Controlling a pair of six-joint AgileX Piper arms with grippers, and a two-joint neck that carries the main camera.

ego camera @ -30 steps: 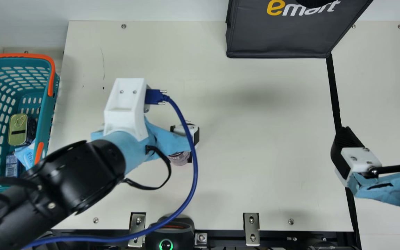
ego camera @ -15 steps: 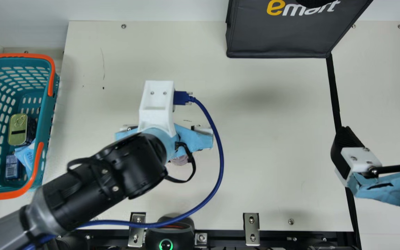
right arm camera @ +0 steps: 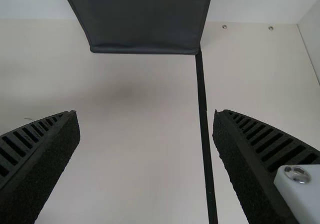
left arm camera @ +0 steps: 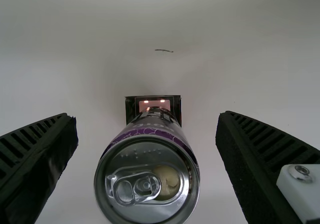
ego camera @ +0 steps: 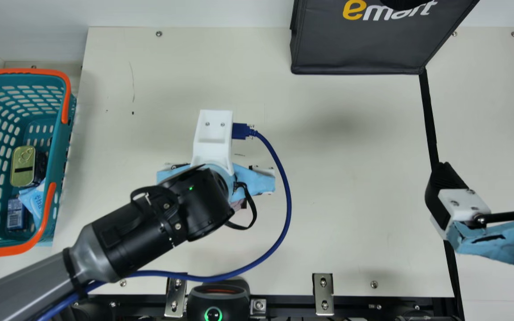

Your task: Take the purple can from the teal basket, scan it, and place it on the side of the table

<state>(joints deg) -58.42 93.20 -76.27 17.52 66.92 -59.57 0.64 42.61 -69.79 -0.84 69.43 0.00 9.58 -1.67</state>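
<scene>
Cream table (ego camera: 350, 187) underlies slanting left arm (ego camera: 145, 229), jaws apart.

Purple can (left arm camera: 147, 176), upright between the tool's (left arm camera: 147, 129) parted ribbed fingers (left arm camera: 272, 149), touching neither

It looks like a robotics lab bench set up as a shop checkout, with robot arms (ego camera: 132, 232) over it. Left of the left gripper's (ego camera: 254, 178) jaws, a teal basket (ego camera: 63, 147) holds a tin (ego camera: 22, 167); nearer the robot than those jaws are a scanner (ego camera: 214, 303) and bolted brackets (ego camera: 323, 292). Ahead of the right gripper's (ego camera: 489, 170) jaws is a dark shopping bag (ego camera: 359, 44).
</scene>
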